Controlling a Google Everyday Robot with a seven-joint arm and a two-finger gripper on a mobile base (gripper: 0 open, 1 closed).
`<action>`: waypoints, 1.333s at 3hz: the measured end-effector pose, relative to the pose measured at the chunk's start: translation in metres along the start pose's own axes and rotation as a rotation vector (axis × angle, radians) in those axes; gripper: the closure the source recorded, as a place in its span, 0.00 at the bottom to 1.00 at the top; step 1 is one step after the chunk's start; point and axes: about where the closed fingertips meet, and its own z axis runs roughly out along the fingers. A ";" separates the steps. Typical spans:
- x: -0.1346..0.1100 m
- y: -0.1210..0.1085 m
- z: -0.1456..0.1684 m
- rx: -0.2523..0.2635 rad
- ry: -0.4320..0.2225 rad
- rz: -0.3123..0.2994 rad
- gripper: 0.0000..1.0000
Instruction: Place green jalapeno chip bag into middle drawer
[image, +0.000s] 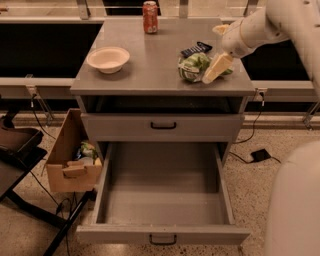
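Observation:
The green jalapeno chip bag (193, 67) lies crinkled on the right of the grey cabinet top (150, 75). My gripper (211, 54) comes in from the right, just above the top. It is open, and its lower cream finger (216, 68) rests against the bag's right side. The other finger's tip (220, 29) shows farther back. The middle drawer (162, 234) is the lowest tier. It is pulled fully out and holds nothing.
A white bowl (108, 59) sits at the left of the top, a red can (150, 16) at the back, and a small dark packet (196, 49) behind the bag. The upper drawer front (163, 126) is shut. A cardboard box (75, 160) stands left of the open drawer. My body (295, 205) is at the lower right.

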 end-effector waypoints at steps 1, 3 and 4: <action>0.001 0.003 0.023 -0.034 -0.036 0.011 0.18; 0.002 0.002 0.028 -0.038 -0.043 0.014 0.65; 0.002 0.002 0.028 -0.039 -0.043 0.014 0.89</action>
